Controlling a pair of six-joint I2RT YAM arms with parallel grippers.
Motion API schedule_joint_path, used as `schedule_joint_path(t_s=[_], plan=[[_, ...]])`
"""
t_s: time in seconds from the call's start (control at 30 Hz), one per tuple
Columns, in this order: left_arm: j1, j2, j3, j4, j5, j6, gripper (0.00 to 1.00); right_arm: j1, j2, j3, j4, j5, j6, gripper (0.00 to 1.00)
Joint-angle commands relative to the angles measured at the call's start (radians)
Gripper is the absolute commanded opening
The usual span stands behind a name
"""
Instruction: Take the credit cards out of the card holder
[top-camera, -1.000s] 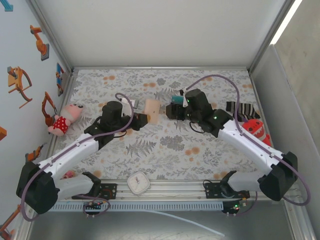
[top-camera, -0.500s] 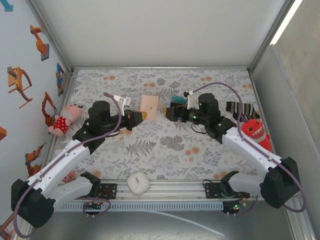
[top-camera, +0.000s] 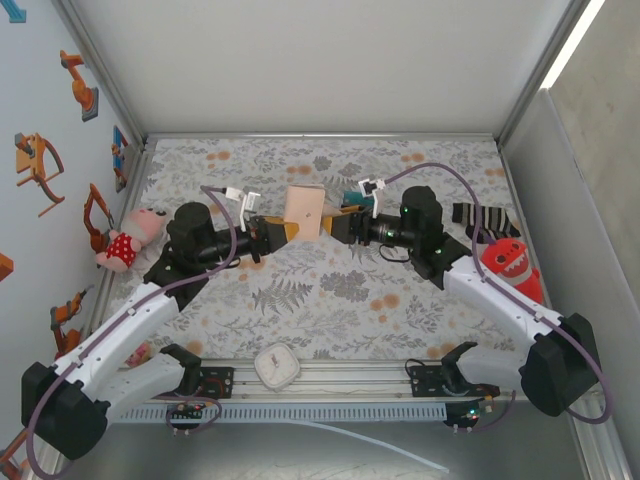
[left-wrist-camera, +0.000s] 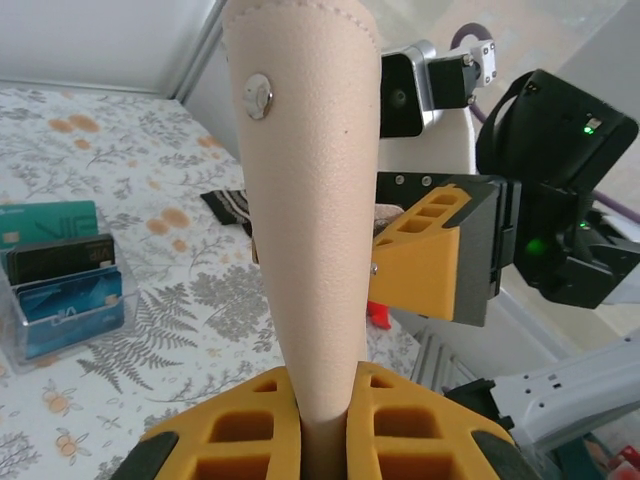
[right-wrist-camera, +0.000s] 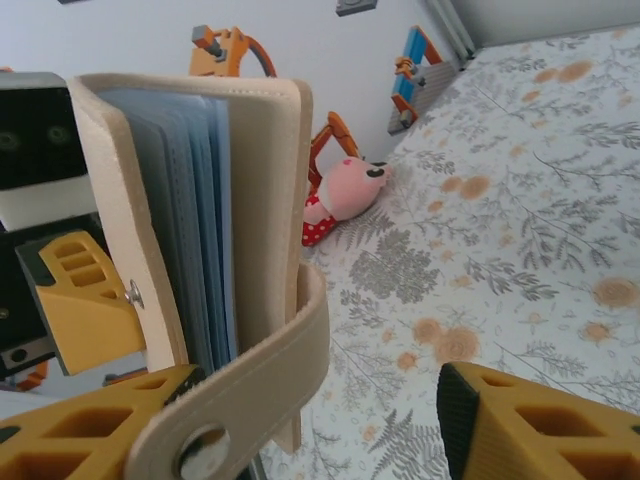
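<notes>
Card holder (top-camera: 305, 207): small flat folding wallet, tan stitched outside, pale blue-grey sleeves inside. Held clear of table, roughly 12 o'clock from table centre in top view. Lower edge pinched between yellow fingers of left gripper (left-wrist-camera: 322, 405), body standing upright from them. Covers partly spread in right wrist view, sleeves seen edge-on. Closure strap (right-wrist-camera: 262, 385) unfastened, running toward 7 o'clock, metal snap at end. Snap stud (left-wrist-camera: 259, 96) on outer face. Cards inside not discernible.

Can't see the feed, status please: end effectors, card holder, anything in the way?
Left end effector shut on card holder, held upright. Right end effector open, at its strap. Nothing blocking.
</notes>
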Motion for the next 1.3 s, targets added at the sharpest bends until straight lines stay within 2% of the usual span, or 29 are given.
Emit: schedule_joint_path(t_s=[0.0,0.37,0.6,0.7,0.83,0.9,0.97,1.13,1.27], plan=[[0.006,0.006,-0.005,0.133,0.083,-0.042,0.00,-0.002,-0.008,-0.003,0.061,-0.049,0.001,0.46],[0.009,0.033,-0.008,0.187,0.116,-0.081,0.00,-0.002,-0.017,-0.024,0.173,-0.140,0.046,0.34],[0.007,0.045,-0.008,0.213,0.149,-0.097,0.00,-0.002,0.002,-0.023,0.211,-0.158,0.080,0.19],[0.007,0.050,-0.008,0.221,0.159,-0.102,0.00,-0.002,0.016,-0.026,0.254,-0.167,0.109,0.16],[0.006,0.062,-0.013,0.228,0.164,-0.111,0.01,-0.002,0.027,-0.022,0.279,-0.174,0.127,0.07],[0.007,0.072,-0.015,0.226,0.163,-0.114,0.06,-0.003,0.027,-0.023,0.282,-0.174,0.128,0.00],[0.008,0.083,-0.007,0.202,0.162,-0.111,0.16,-0.002,0.023,-0.023,0.276,-0.167,0.126,0.00],[0.008,0.116,0.025,0.136,0.152,-0.093,0.32,-0.002,-0.006,-0.022,0.198,-0.110,0.093,0.00],[0.004,0.148,0.040,0.129,0.152,-0.093,0.40,-0.002,-0.029,-0.014,0.121,-0.053,0.051,0.00]])
